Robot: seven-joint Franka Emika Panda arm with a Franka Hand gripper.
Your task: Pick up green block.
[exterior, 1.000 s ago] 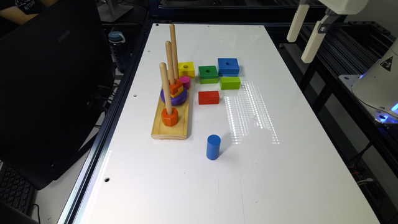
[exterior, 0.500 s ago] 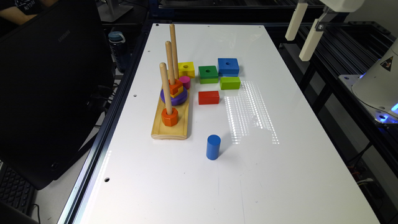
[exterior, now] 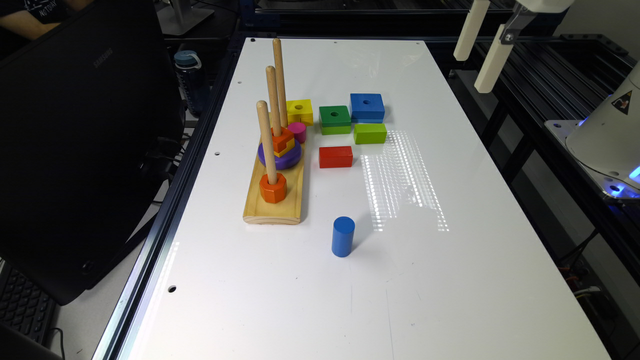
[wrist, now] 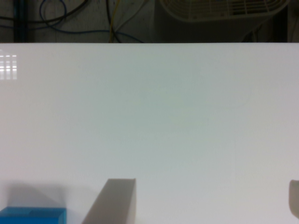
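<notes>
The green block (exterior: 334,119), dark green with a round centre hole, lies flat on the white table (exterior: 400,280). It sits between a yellow block (exterior: 299,111) and a blue block (exterior: 367,107). My gripper (exterior: 470,74) hangs high above the table's far edge at the exterior view's right, well away from the green block. The wrist view has the gripper (wrist: 203,200) open over bare table, its fingers (wrist: 114,200) wide apart and nothing between them. A corner of the blue block (wrist: 32,215) is beside one finger.
A lime-green solid block (exterior: 370,133) and a red block (exterior: 335,156) lie just in front of the green one. A wooden peg board (exterior: 275,202) with three tall pegs and stacked rings stands to its left. A blue cylinder (exterior: 343,236) stands nearer. A black screen (exterior: 75,150) borders the table.
The gripper has drifted slightly up and toward the exterior view's left. The blocks have not moved.
</notes>
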